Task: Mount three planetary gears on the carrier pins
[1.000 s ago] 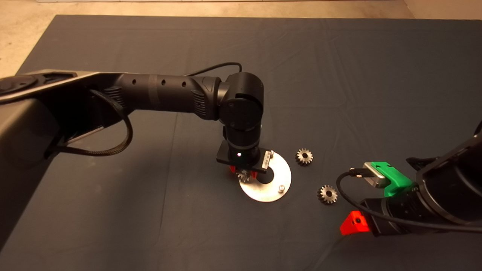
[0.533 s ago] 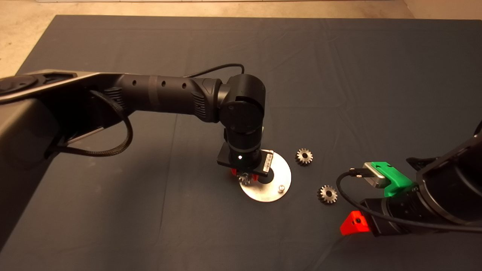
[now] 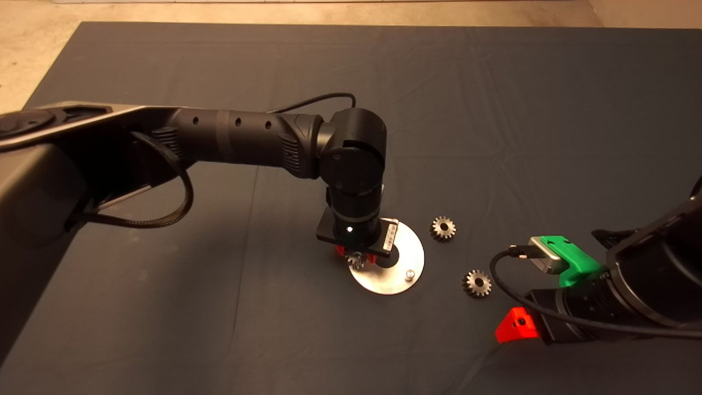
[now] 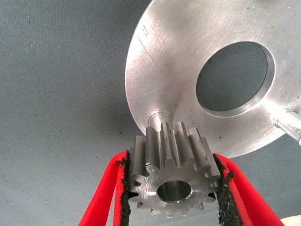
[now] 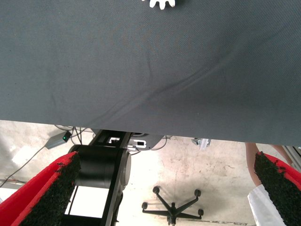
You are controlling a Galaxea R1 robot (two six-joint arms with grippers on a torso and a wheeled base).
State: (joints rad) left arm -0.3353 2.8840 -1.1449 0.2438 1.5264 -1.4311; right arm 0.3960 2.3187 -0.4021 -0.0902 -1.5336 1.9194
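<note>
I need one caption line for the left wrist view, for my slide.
Red fingers hold a small silvery toothed metal gear just above a short pin on the shiny round plate.

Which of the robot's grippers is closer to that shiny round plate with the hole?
The left gripper: it hangs right over the plate's edge, holding a gear above a pin. The right gripper waits off past the plate's other side.
</note>
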